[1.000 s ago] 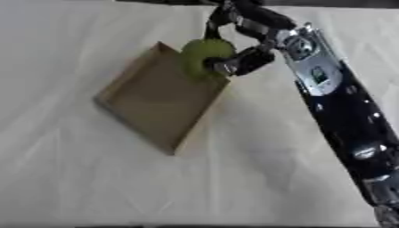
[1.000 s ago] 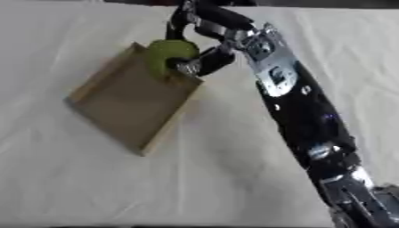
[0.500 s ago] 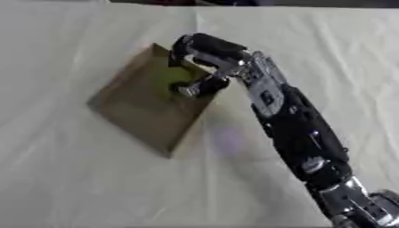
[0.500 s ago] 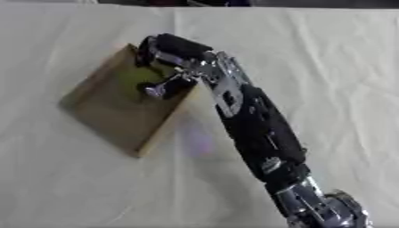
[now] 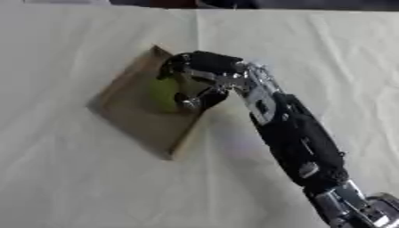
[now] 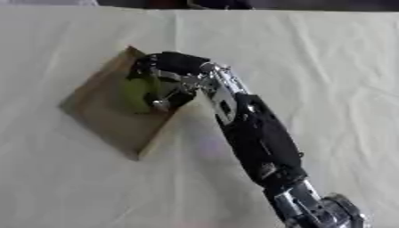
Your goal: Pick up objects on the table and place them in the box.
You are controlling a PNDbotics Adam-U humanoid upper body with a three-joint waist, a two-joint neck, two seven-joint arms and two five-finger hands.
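- My right hand (image 5: 204, 75) has carried the green fruit (image 5: 165, 94) from the box's (image 5: 128, 116) 1 o'clock rim down inside
- Fingers curled round it
- Looks rigid, smooth, roll-prone; cup its sides

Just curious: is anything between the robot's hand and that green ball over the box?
Nothing: in the left eye view the right hand is curled round the green ball, over the box.
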